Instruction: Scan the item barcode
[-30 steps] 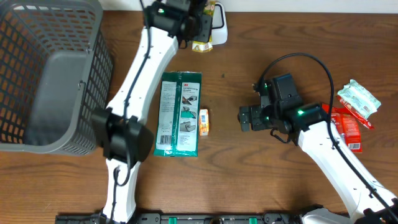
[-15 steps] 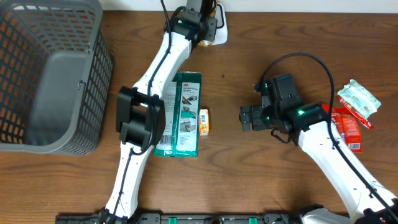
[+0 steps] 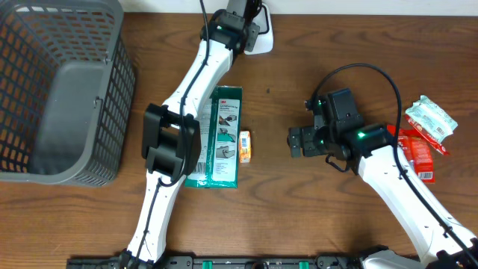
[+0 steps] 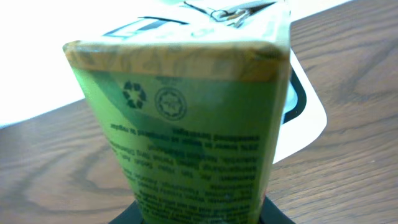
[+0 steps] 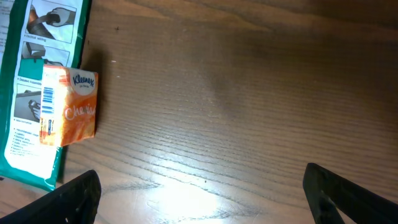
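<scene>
We read "Kleenex" on the small orange pack (image 5: 68,106) in the right wrist view, with a barcode on its left face. It lies against the edge of the flat green package (image 5: 37,74), whose "3M" logo shows only from overhead.

The left wrist view is filled by the green carton (image 4: 186,124), which carries a recycling mark, a round seal and upside-down small print (too blurred for us to read). The left gripper (image 3: 240,16) is clamped on it at the far edge of the table (image 5: 249,93), just beside the white scanner (image 4: 305,118); from overhead the carton is nearly hidden.

The right gripper (image 3: 296,142) hangs over bare wood, its fingers (image 5: 71,199) wide apart, holding nothing.
</scene>
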Tool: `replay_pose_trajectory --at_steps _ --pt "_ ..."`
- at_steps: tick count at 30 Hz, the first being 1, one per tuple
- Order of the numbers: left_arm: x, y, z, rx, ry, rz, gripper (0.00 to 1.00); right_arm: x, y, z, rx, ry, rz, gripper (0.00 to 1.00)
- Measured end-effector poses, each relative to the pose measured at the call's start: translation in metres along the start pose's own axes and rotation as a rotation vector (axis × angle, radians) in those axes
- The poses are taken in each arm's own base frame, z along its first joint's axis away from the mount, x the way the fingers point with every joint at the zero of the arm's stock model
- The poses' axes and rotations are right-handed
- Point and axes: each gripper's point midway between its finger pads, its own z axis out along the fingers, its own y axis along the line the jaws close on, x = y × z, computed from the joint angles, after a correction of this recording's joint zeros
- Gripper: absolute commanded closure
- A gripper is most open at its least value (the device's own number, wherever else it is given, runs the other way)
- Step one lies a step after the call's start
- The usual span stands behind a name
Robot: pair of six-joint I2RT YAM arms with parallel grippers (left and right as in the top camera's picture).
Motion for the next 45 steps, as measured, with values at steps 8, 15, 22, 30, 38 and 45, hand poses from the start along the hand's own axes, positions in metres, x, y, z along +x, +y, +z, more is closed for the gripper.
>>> replay_pose_trajectory --at_steps 8,15,22,30,38,45 --pt "-0.016 -0.013 -0.003 -0.059 -0.060 0.208 0.86 0.000 0.000 0.000 0.000 0.000 0.000 0.01" --pt "-0.006 -0.002 0.019 -0.160 -0.044 0.350 0.86 0.000 0.000 0.000 0.000 0.000 0.000 0.01" --pt "0.005 0.009 0.020 -0.234 0.010 0.388 0.87 0.000 0.000 0.000 0.000 0.000 0.000 0.01" --pt "0.023 -0.007 -0.018 -0.164 0.124 0.290 0.86 0.000 0.000 0.000 0.000 0.000 0.000 0.01" --pt "0.013 -0.038 -0.125 0.137 0.186 -0.012 0.86 -0.008 0.002 0.000 -0.007 -0.034 -0.003 0.01" --pt "0.020 -0.094 -0.157 0.461 0.288 -0.221 0.85 -0.005 -0.015 -0.010 0.024 -0.015 0.041 0.01"
